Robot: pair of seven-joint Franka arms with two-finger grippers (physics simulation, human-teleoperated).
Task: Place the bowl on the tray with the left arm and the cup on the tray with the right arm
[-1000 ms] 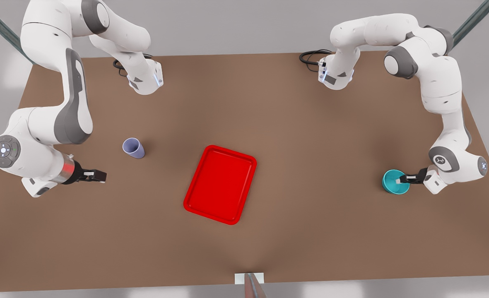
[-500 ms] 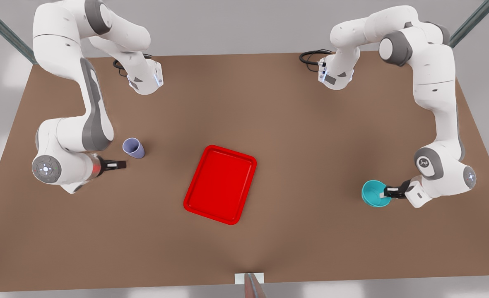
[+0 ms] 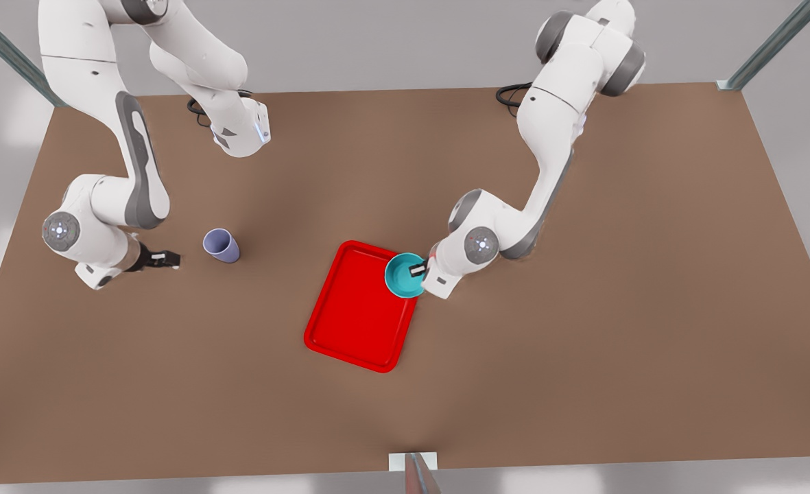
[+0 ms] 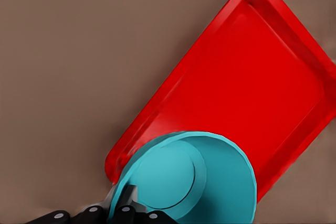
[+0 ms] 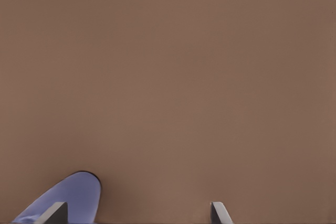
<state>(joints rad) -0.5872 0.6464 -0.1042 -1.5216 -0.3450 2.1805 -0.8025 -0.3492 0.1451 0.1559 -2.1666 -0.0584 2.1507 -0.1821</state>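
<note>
Bowl (image 3: 403, 275) pinched by left gripper (image 3: 416, 269) over tray (image 3: 356, 315) corner | right gripper (image 3: 169, 259) spread beside cup (image 3: 221, 245)

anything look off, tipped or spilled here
Nothing stands out. The left gripper holds the bowl by its rim over a corner of the tray. The cup stands upright on the table, with the right gripper open beside it.

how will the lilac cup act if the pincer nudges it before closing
The cup looks tall for its narrow tapered base, so a sideways nudge could probably tip it. Once down, its round wall would likely roll. The right pincer, open beside it, does not yet straddle it squarely.
</note>
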